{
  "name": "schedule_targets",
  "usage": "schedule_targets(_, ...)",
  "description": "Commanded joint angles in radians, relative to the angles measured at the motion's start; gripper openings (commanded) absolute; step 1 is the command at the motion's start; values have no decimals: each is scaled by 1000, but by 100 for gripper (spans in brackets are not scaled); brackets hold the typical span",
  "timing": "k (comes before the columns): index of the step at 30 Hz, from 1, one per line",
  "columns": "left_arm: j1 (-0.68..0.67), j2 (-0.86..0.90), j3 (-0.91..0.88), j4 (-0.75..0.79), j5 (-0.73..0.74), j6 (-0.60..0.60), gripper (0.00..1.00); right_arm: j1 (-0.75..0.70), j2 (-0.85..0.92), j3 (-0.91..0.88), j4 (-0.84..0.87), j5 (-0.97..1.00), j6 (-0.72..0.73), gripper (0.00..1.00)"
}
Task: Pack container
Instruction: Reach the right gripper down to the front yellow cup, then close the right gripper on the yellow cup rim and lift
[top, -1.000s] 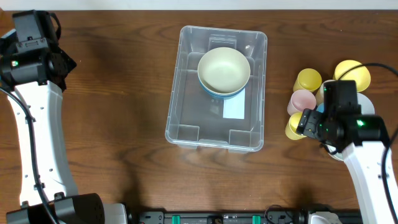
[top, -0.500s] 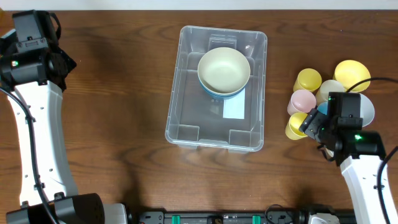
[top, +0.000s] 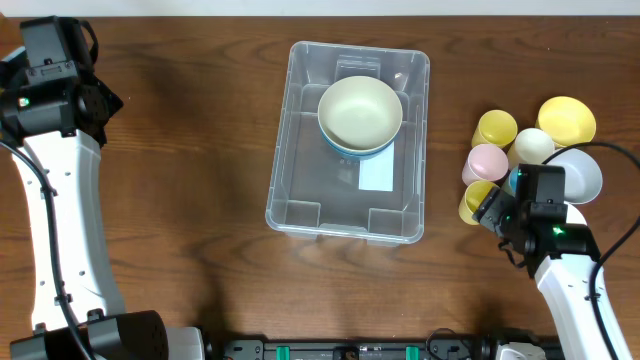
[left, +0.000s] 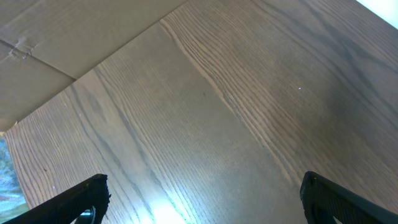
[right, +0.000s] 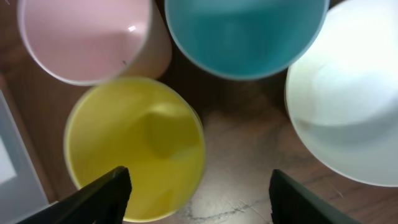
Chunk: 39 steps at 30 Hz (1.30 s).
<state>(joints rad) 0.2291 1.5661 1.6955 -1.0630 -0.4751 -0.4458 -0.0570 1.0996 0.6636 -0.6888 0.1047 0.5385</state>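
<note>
The container (top: 300, 130), a large clear bin with a white label (top: 377, 175), stands mid-table. It holds a cream bowl (top: 360, 110) nested in a blue bowl. My right gripper (top: 497, 208) is open and empty, hovering over a yellow cup (top: 470, 203). In the right wrist view the open fingers (right: 199, 190) straddle the right rim of that yellow cup (right: 134, 149), with a pink cup (right: 87, 37), a teal cup (right: 245, 34) and a pale bowl (right: 348, 106) beyond. My left gripper (top: 62, 75) is open and empty over bare wood at the far left (left: 202, 199).
Right of the bin stands a cluster: another yellow cup (top: 496, 128), the pink cup (top: 486, 162), a cream cup (top: 533, 146), a yellow bowl (top: 567, 118) and the pale bowl (top: 582, 172). The table's back edge meets a white wall.
My right arm has come down toward the cups and turned a little, uncovering the cream cup and the pale bowl. The left arm and the bin have not moved.
</note>
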Motion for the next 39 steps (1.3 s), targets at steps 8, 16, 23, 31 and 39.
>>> schedule_targets(8,3,4,4,-2,-15,-9,98,-8,24,-11,43,3,8,65)
schedule_targets(16,3,4,4,-2,-15,-9,98,-8,80,-11,91,-5,23,59)
schedule_targets(23,3,4,4,-2,-15,-9,98,-8,79,-11,110,-5,22,35)
schedule_targets(31,3,4,4,-2,-15,-9,98,-8,79,-11,100,-4,22,31)
schedule_targets(39,3,4,4,-2,-15,-9,98,-8,79,-11,91,4,22,34)
